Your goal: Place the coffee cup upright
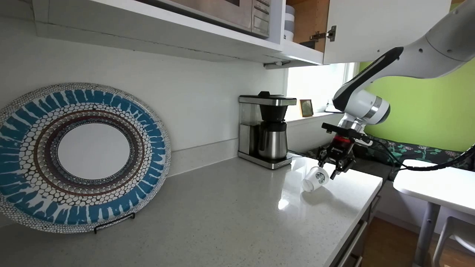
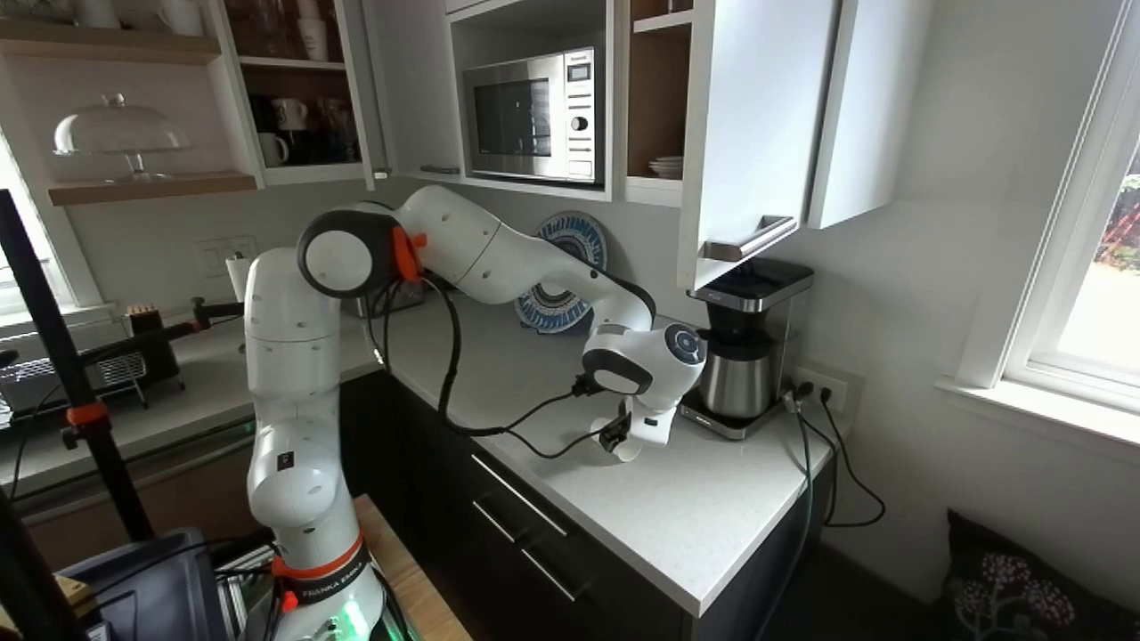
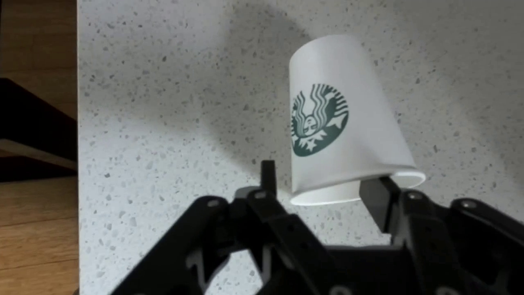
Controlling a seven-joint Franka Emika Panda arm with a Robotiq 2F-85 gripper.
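Observation:
The white paper coffee cup (image 3: 364,110) with a green logo lies tipped over at the countertop, its mouth facing my gripper (image 3: 324,174) in the wrist view. The cup (image 1: 314,180) also shows in both exterior views (image 2: 627,451), partly behind the gripper in the latter. My gripper (image 1: 327,170) is open. In the wrist view, its right finger reaches into the cup's mouth, and the left finger stands outside, beside the cup wall with a small gap. The rim looks slightly bent near the right finger. I cannot tell whether the cup's mouth end touches the counter.
The grey speckled countertop (image 1: 222,207) has a front edge close to the cup. A coffee maker (image 1: 265,129) stands behind, against the wall. A patterned round plate (image 1: 148,178) leans on a stand. A cabinet door (image 2: 757,133) hangs open above.

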